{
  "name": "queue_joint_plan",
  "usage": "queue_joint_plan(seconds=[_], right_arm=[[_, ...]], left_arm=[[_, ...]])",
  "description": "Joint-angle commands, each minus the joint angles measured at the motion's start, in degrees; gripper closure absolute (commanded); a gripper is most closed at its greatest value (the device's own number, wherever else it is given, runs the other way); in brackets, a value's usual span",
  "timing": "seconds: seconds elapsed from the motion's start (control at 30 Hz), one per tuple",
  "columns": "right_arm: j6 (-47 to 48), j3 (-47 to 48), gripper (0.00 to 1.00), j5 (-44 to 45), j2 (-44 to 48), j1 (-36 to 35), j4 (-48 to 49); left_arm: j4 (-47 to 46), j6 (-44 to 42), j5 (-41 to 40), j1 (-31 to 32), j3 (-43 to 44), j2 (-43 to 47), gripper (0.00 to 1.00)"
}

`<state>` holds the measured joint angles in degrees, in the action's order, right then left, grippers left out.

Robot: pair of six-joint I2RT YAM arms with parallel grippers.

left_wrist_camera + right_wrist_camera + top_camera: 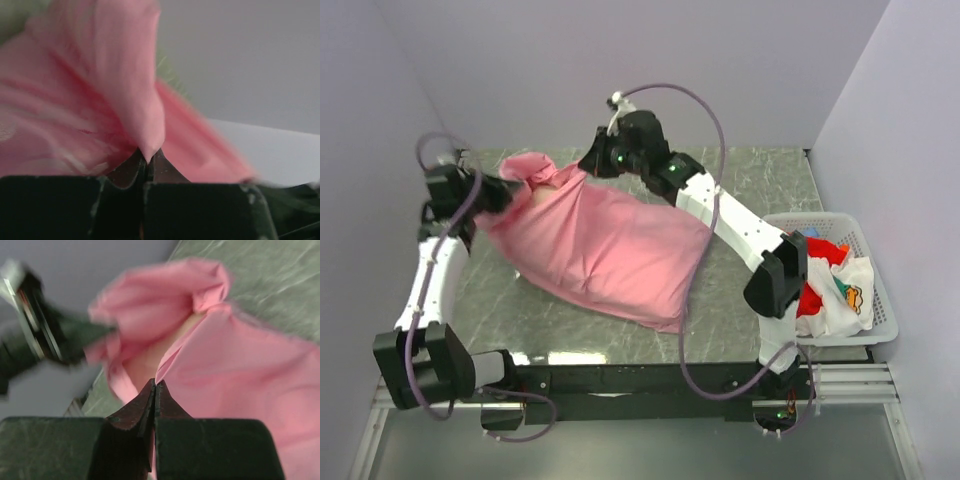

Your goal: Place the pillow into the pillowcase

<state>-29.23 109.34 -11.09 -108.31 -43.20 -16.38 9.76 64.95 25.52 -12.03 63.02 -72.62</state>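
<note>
The pillow [150, 357] is almost wholly inside the pillowcase [610, 250]; we see only a cream strip of it in the open mouth. The filled pink sack lies slantwise on the bench [750, 170], its mouth lifted toward the far left corner and its closed end reaching toward the middle of the near edge. The fabric around the mouth is bunched and rumpled, and one fold stands up above the opening. Our left hand [147, 162] is at the far left side of the mouth, its fingers pressed together with a fold of the pink cloth pinched between the tips. Our right hand [154, 387] comes in from the right to the other side of the mouth, fingers likewise closed tight, with the hem of the pillowcase caught at their tips just beside the exposed cream strip. Both wrist views are blurred. At the right edge of the bench stands a white basket [875, 280], well apart from the pillowcase, holding a red cloth [830, 252] and a white printed cloth [845, 290].
</note>
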Motion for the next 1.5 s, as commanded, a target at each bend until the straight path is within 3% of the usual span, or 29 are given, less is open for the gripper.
queue_joint_plan(seconds=[0.0,0.1,0.13,0.23,0.3,0.33,0.47,0.63,0.67,0.73,0.77,0.83,0.87,0.93,0.97,1.0,1.13,1.17,1.27,1.37,1.47], right_arm=[[-0.57,22.41,1.00,0.45,-6.52,8.91,-5.75],[-0.47,40.18,1.00,-1.21,-15.23,10.94,-14.80],[-1.17,40.86,1.00,-2.43,-15.87,11.38,-14.73],[-1.80,29.30,1.00,-5.34,-11.85,9.73,-8.61],[2.24,23.58,1.00,-1.84,-10.17,7.09,-8.75],[3.30,22.77,1.00,-1.13,-10.25,4.82,-10.15],[5.24,20.22,1.00,-1.48,-11.48,-1.77,-11.83],[7.52,13.55,0.97,1.16,-9.73,-9.44,-13.15],[8.22,11.79,0.82,1.68,-8.94,-10.58,-13.32],[8.49,5.38,0.64,6.31,-5.00,-10.68,-13.41],[8.14,2.31,0.45,8.61,-2.80,-10.59,-12.28],[8.05,-6.13,0.29,15.00,4.58,-9.63,-10.43],[7.44,-10.25,0.18,16.70,9.04,-9.01,-10.42],[5.86,-14.75,0.10,19.52,13.63,-6.29,-10.87],[4.55,-20.34,0.04,20.40,18.18,-5.24,-10.26],[4.10,-23.09,0.01,20.93,20.40,-3.14,-9.03],[0.59,-36.27,0.00,26.02,29.46,4.23,-9.11],[-1.16,-41.87,0.00,26.56,32.17,6.09,-9.11],[-4.06,-52.69,0.00,23.68,35.96,13.30,-6.92],[-5.57,-57.99,0.00,21.73,36.86,14.55,-4.63],[-6.53,-56.62,0.00,23.39,32.23,14.64,-5.14]], left_arm=[[-1.94,-2.02,-12.92,11.73,-9.57,7.75,0.99],[-6.32,2.44,-18.11,20.60,-19.06,11.26,0.99],[-7.81,3.60,-18.48,22.30,-22.82,11.88,0.99],[-7.05,4.23,-21.47,25.92,-23.83,12.85,0.99],[2.39,1.69,-25.41,25.48,-21.12,13.99,0.99],[4.98,0.89,-31.43,25.13,-18.49,15.74,0.99],[9.83,-1.49,-32.20,17.50,-15.66,20.32,0.99],[14.67,-4.83,-29.83,0.01,-14.15,20.86,0.98],[14.76,-5.18,-28.52,-1.92,-14.59,20.68,0.96],[13.63,-5.80,-26.58,-6.41,-16.95,19.89,0.83],[12.49,-6.06,-24.40,-7.90,-18.19,19.71,0.64],[9.94,-6.24,-21.49,-8.10,-21.43,19.18,0.43],[5.84,-7.11,-17.65,-8.18,-22.32,19.18,0.28],[3.35,-7.73,-15.16,-7.83,-23.56,19.18,0.18],[1.68,-9.12,-14.45,-6.35,-23.56,19.10,0.08],[2.45,-9.92,-16.18,-5.03,-22.26,19.09,0.05],[7.11,-13.70,-27.87,8.83,-19.08,18.65,0.01],[8.07,-13.97,-30.41,14.87,-18.99,18.57,0.01],[10.98,-12.48,-36.23,22.81,-20.74,18.22,0.01],[13.44,-12.56,-41.68,26.96,-22.77,18.56,0.01],[11.08,-13.88,-38.46,27.68,-24.96,19.01,0.01]])
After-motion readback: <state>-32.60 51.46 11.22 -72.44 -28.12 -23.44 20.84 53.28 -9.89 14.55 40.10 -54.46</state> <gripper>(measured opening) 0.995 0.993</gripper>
